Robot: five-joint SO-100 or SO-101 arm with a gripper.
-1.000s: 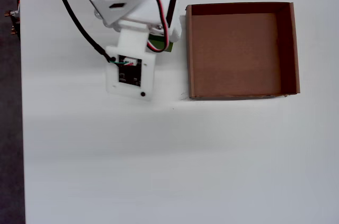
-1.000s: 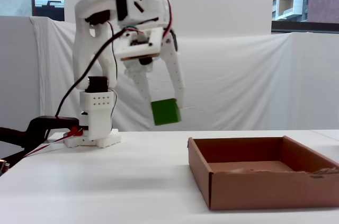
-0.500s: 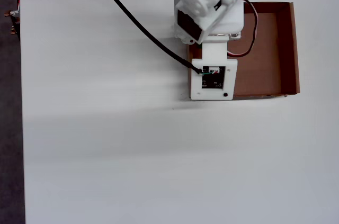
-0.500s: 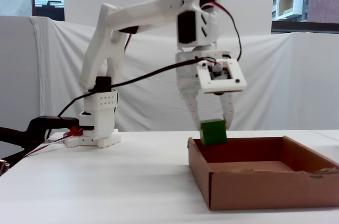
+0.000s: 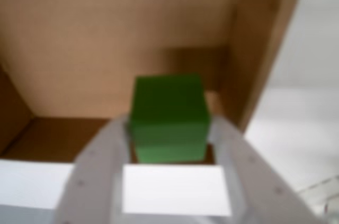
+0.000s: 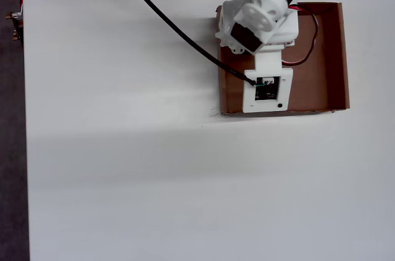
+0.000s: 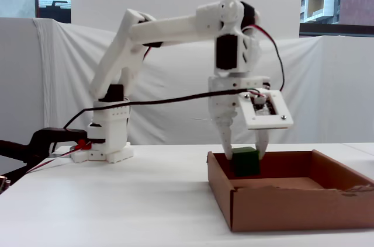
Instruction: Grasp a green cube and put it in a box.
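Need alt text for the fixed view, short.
White robot arm reaches from its base at left, its gripper shut on a green cube held just inside the far-left part of a shallow brown cardboard box on a white table.

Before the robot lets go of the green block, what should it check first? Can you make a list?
1. Is the green cube held between the two fingers of the pincer? Ok, the fingers press on both its sides.
2. Is the cube over the box, not the table? Ok, the wrist view shows brown floor behind it.
3. Is it low enough to drop softly? Ok, the fixed view shows the cube dipped below the box rim.
4. Is it touching the floor yet? Cannot tell.
5. Is the box floor free of other things? Ok, the earlier overhead view shows it empty.
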